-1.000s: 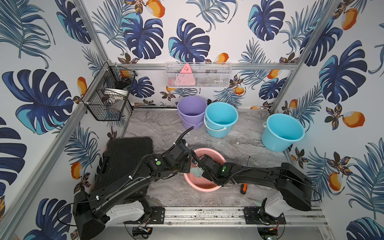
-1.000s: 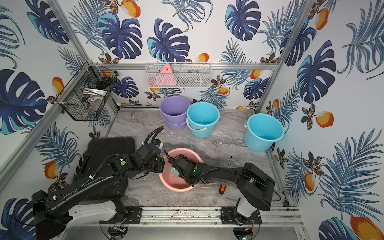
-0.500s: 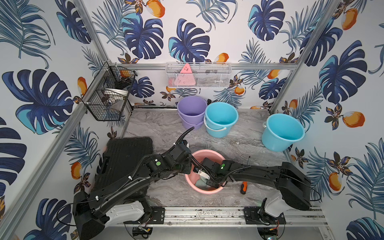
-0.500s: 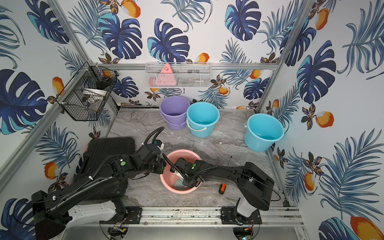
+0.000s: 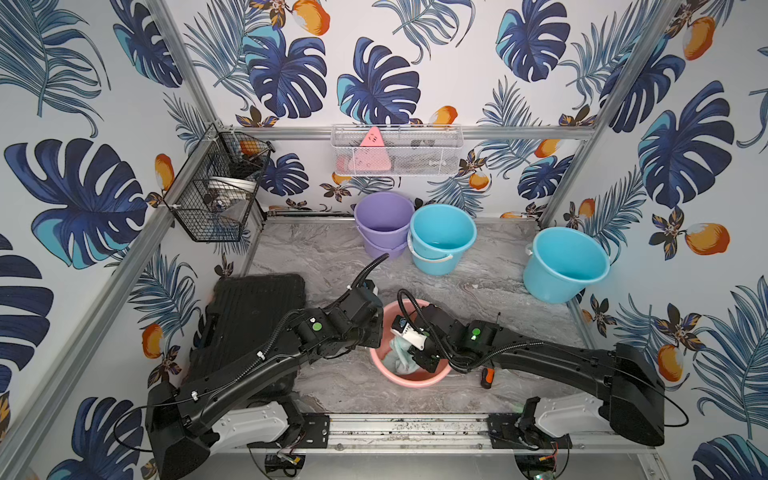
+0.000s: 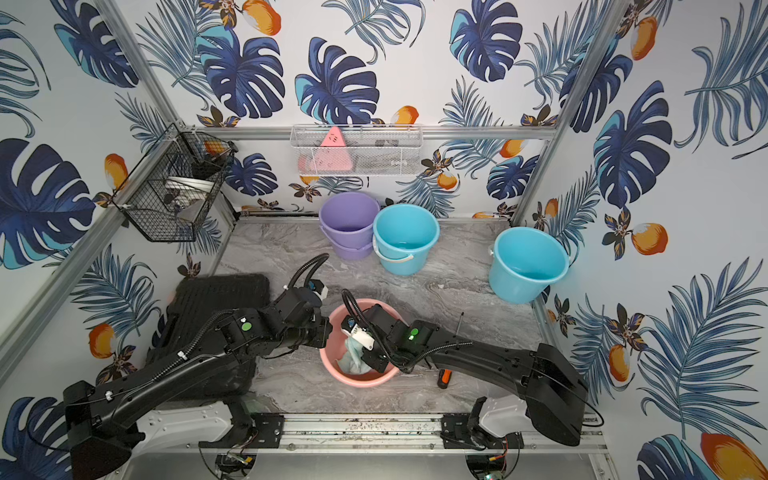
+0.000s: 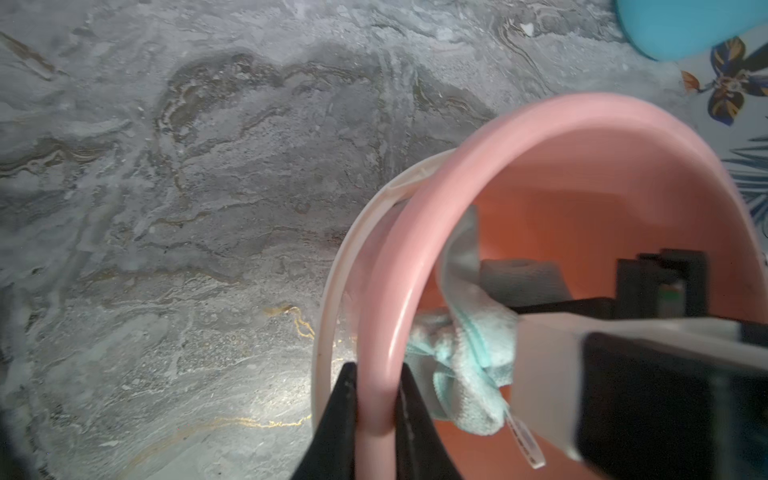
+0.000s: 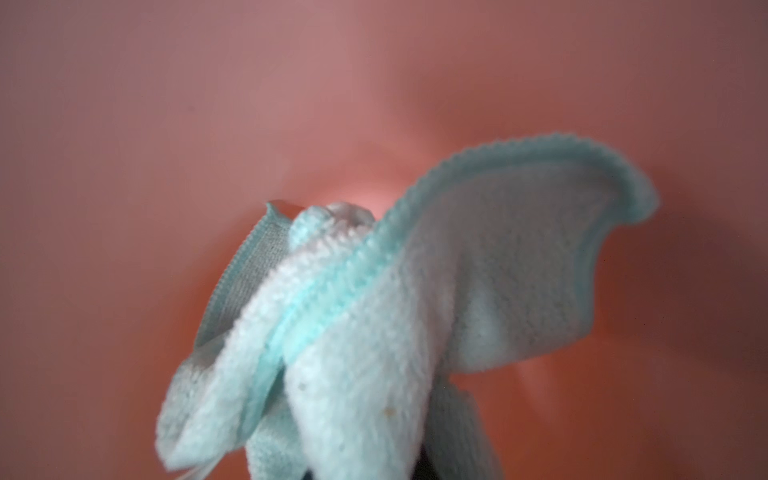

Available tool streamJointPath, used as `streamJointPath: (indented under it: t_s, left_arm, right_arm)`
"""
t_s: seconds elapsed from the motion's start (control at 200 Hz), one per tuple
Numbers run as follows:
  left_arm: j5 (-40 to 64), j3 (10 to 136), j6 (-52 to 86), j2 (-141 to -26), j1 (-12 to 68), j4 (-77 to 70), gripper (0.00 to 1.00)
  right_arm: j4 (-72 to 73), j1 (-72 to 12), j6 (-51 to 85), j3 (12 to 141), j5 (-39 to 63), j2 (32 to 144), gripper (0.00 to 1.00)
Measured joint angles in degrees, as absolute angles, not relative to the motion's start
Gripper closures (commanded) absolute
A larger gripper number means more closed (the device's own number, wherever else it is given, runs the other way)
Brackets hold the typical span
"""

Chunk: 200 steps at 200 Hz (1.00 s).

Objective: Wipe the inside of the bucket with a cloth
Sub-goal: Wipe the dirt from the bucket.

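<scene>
No text, brand or number can be read anywhere. A pink triangle (image 5: 371,141) in the wall basket (image 5: 440,160) bears small dark marks, too small to make out. The cloth (image 7: 465,365) has a white tag (image 7: 524,441), too blurred to read.

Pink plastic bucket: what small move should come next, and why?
Probably sweep the pale mint microfibre cloth around inside the pink plastic bucket: the right pincer holds it bunched down inside, and the left pincer clamps the rim, steadying it.
</scene>
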<state>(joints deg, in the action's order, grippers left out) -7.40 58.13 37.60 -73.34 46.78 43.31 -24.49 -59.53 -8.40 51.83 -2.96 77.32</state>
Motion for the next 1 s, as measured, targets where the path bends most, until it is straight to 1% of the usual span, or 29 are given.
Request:
streamJointPath:
  t_s: [0.185, 0.41, 0.635, 1.001]
  left_arm:
    - [-7.9, 58.1, 37.6, -73.4, 46.9, 43.3, 1.0]
    - [-8.1, 58.0, 37.6, -73.4, 46.9, 43.3, 1.0]
    - [-7.8, 57.6, 37.8, -73.1, 46.9, 42.7, 1.0]
    - [-7.6, 57.5, 37.8, -72.8, 46.9, 42.7, 1.0]
  right_arm:
    - [-21.4, -59.5, -9.1, 54.2, -9.1, 73.5, 1.0]
    - [-15.8, -59.6, -10.5, 55.9, -13.1, 71.4, 1.0]
    - [-10.8, -59.6, -10.1, 55.1, -14.5, 75.2, 1.0]
    - [-1.0, -59.9, -5.5, 45.8, -14.4, 82.0, 1.0]
